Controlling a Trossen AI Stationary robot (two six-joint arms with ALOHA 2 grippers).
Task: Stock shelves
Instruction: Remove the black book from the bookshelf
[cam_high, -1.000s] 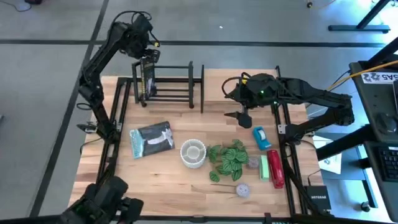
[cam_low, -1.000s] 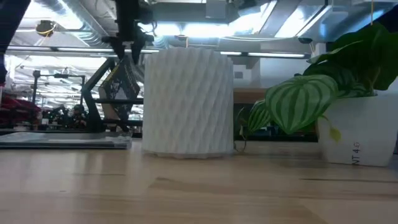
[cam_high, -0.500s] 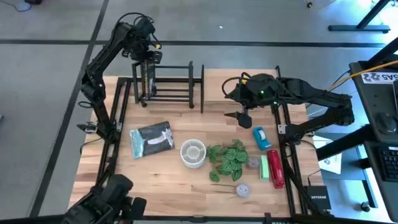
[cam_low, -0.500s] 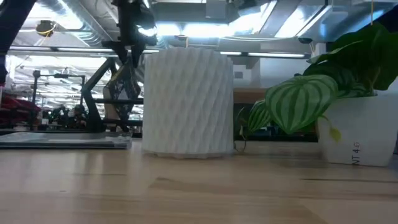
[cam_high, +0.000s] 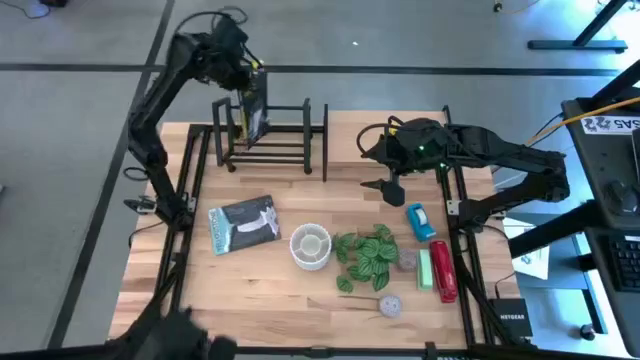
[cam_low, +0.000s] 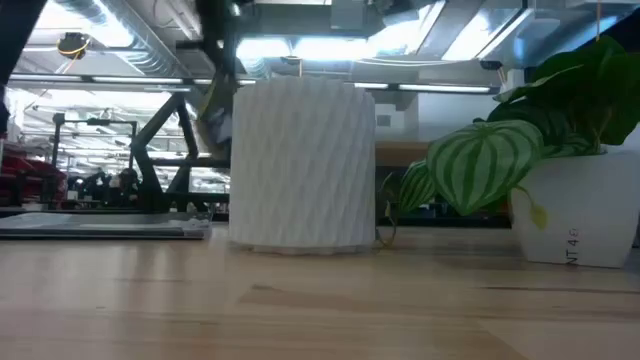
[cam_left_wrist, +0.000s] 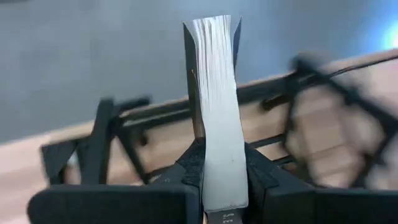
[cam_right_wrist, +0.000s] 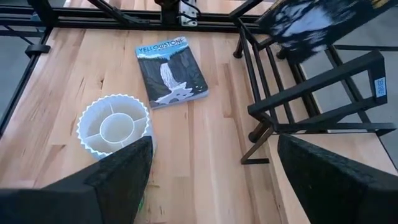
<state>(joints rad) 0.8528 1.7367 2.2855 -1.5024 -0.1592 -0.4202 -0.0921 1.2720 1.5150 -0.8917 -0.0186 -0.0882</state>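
Shelves come first: the small black rack (cam_high: 272, 135) stands at the top middle of the big wooden table (cam_high: 270, 285) in the high view. Next in size is the left gripper (cam_high: 238, 72), up at the top left, just above the rack's left end. Its jaws are squeezed tight on a thin book (cam_left_wrist: 214, 106), held standing up by its top edge. The right gripper (cam_high: 390, 187) waits near the middle right of the table, with its jaws spread wide and nothing in them. A second book, the Yellowstone one (cam_high: 243, 222), lies flat at the left of the table. Beside it sit a white pot (cam_high: 310, 246) and a leafy plant (cam_high: 368, 256). Now the risk: the held book looks bent and a bit tilted, so it could bump a thin bar of the rack on the way up. Then it might slip from the jaws, tip over, or push the rack along the table.
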